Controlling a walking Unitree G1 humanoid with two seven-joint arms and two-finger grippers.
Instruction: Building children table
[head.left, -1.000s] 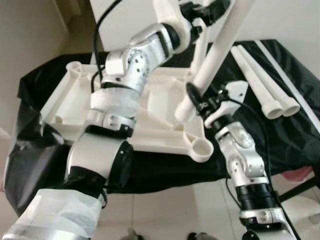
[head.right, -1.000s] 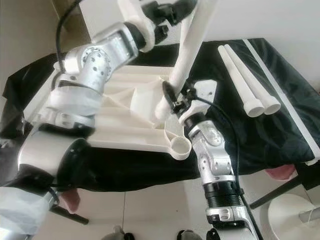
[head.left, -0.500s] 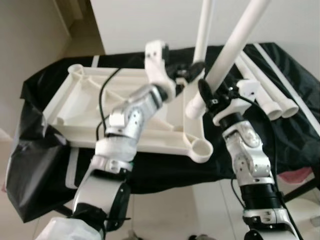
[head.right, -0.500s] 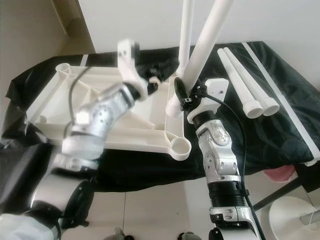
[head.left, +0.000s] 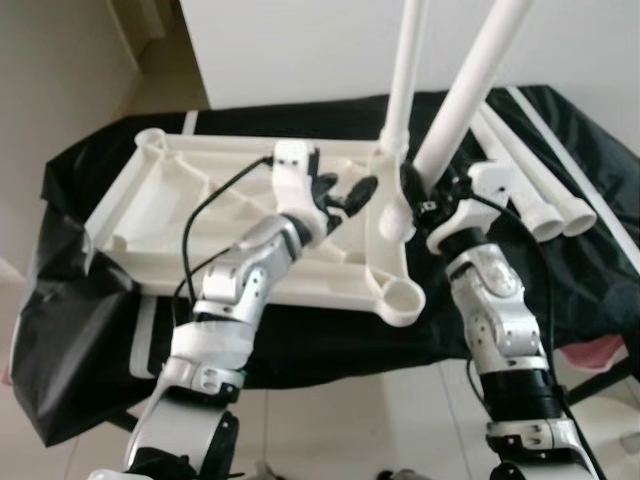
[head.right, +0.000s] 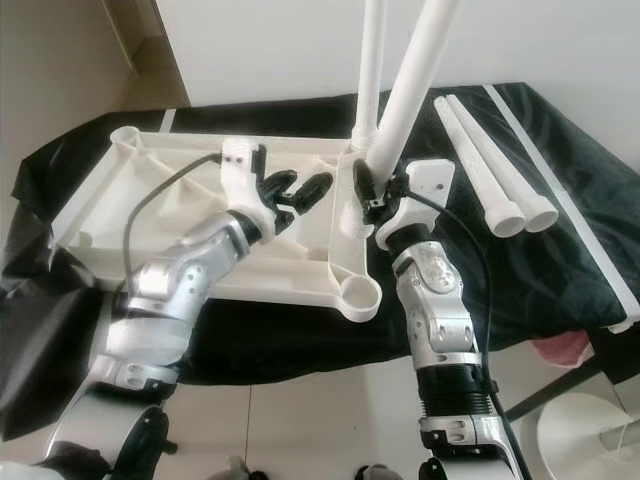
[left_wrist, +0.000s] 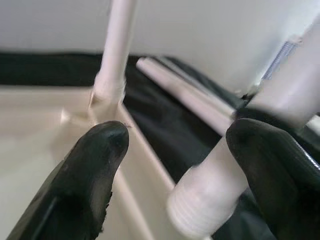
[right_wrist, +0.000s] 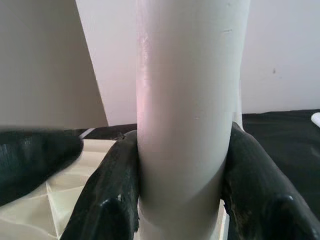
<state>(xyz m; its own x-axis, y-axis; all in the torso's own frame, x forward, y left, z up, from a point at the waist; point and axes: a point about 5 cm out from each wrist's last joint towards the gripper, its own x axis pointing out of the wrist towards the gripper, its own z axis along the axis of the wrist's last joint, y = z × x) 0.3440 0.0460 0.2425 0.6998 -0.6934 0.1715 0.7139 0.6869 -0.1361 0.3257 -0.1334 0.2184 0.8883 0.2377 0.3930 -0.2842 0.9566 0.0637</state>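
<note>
Black cloth (head.left: 560, 290) over a low surface, pale tiled floor below, white wall behind: that is your setting in the head views. Item one, white tabletop (head.left: 200, 250), upside down on the cloth, ribbed, with round corner sockets; one upright leg (head.right: 370, 60) already stands in its far right corner. Item two, loose leg (head.left: 470, 90), tilted, gripped near its lower end by the right gripper (head.right: 375, 195), threaded tip hanging just above the tabletop's right rail. Items three and four, spare legs (head.right: 490, 160), lying side by side on the cloth to the right. Left gripper (head.left: 345, 192) hovers over the tabletop with its fingers spread, holding nothing. Left wrist view: black fingertips (left_wrist: 97, 165) wide apart, the ribbed end of the loose leg between them, untouched. Right wrist view: both pads (right_wrist: 112, 200) pressed flat on the leg's smooth tube. Judge it light, rigid, slick plastic; keep your hold low by the thread, where long leverage twists least.
</note>
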